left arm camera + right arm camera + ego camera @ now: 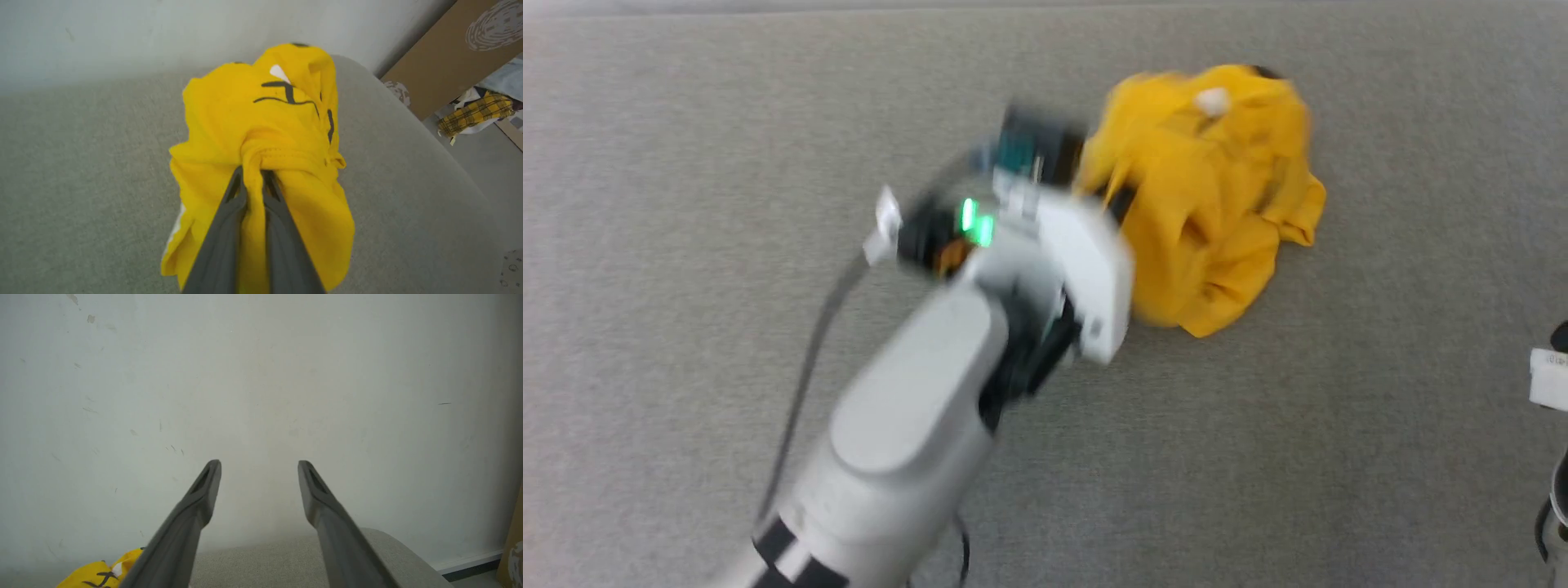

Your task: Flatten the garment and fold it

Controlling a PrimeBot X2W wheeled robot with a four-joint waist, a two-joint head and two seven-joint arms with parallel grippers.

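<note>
The garment [1209,196], a bright yellow T-shirt, hangs bunched from my left gripper above the grey fabric surface [727,122] at the upper right. My left gripper [1112,200] holds the garment's left side; the arm is motion-blurred. In the left wrist view the left gripper [254,175] is shut on a bunched fold of the garment [245,114], whose black printed lines and a white patch face up. My right gripper [259,469] is open and holds nothing, pointing at a pale wall, with a corner of the garment [96,573] at the lower left.
Part of the right arm [1547,376] sits at the right edge. Past the surface's rounded edge [429,143] stand a brown cardboard sheet [441,57] and a yellow plaid cloth [476,116]. A pale wall [261,375] backs the surface.
</note>
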